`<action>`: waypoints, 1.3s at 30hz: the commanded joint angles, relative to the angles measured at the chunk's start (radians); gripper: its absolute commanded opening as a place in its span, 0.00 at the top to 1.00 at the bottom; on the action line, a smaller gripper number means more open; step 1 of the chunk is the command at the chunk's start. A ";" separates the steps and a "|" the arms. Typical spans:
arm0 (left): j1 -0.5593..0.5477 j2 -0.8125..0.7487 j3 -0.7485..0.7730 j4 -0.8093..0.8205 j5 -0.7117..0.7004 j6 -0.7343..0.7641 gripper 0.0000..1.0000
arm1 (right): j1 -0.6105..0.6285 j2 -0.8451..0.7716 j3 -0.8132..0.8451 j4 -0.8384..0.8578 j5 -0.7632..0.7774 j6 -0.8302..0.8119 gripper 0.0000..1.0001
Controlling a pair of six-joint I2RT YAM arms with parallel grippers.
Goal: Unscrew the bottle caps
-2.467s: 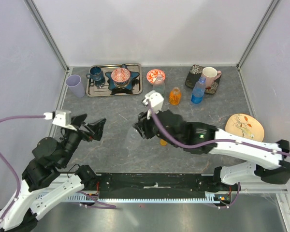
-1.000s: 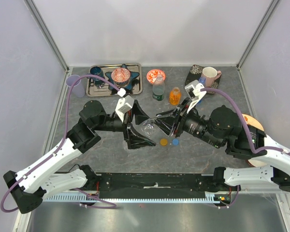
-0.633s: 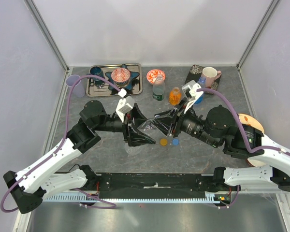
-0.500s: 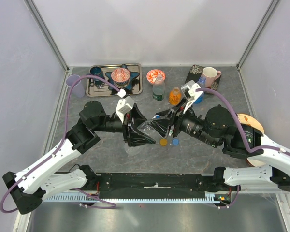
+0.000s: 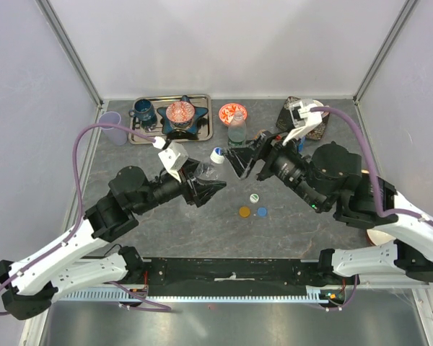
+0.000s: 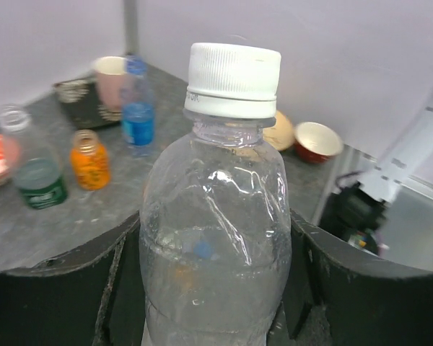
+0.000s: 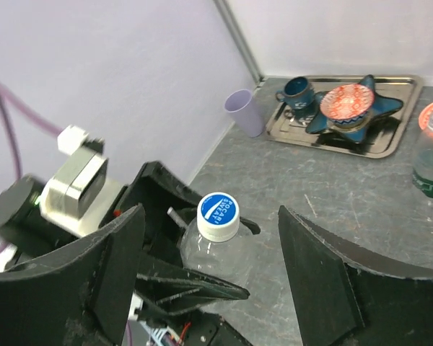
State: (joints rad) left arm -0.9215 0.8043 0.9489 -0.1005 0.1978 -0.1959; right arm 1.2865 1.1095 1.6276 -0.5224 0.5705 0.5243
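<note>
1. Left claw is clamped on the body of a clear bottle, with one finger on each side. I see the bottle held off the worktop, over the middle, tilted with its top leaning toward the far edge.
2. Its white-and-blue cap is on the neck.
3. Right claw is spread wide and grips nothing. Through its wrist camera the cap shows between the two fingers. From above the cap sits just off the fingertips, and I cannot tell whether they touch it.
4. Three loose caps lie flat on the worktop, between the middle and the near edge. The orange cap and the blue cap are just beside each other. The white-and-green cap lies near them, slightly farther from the near edge.
5. A green-labelled clear bottle stands upright with an open neck by the middle of the far edge, near the red patterned bowl.
6. Through the left wrist camera I see the orange bottle, open-necked, and the blue bottle. Both stand upright toward the far right corner, by the pink mug.
</note>
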 commanded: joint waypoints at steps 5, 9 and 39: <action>-0.220 0.016 0.004 0.004 -0.607 0.194 0.55 | 0.000 0.137 0.127 -0.064 0.143 0.037 0.21; -0.260 0.030 0.010 0.008 -0.672 0.234 0.56 | 0.002 0.193 0.159 -0.086 0.137 0.045 0.21; -0.274 0.004 -0.006 0.016 -0.667 0.234 0.57 | -0.087 0.210 0.048 -0.067 0.016 0.106 0.56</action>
State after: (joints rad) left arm -1.1870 0.8272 0.9413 -0.1341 -0.4438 0.0025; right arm 1.2060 1.3323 1.6909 -0.5983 0.6041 0.6258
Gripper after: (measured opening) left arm 0.667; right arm 0.480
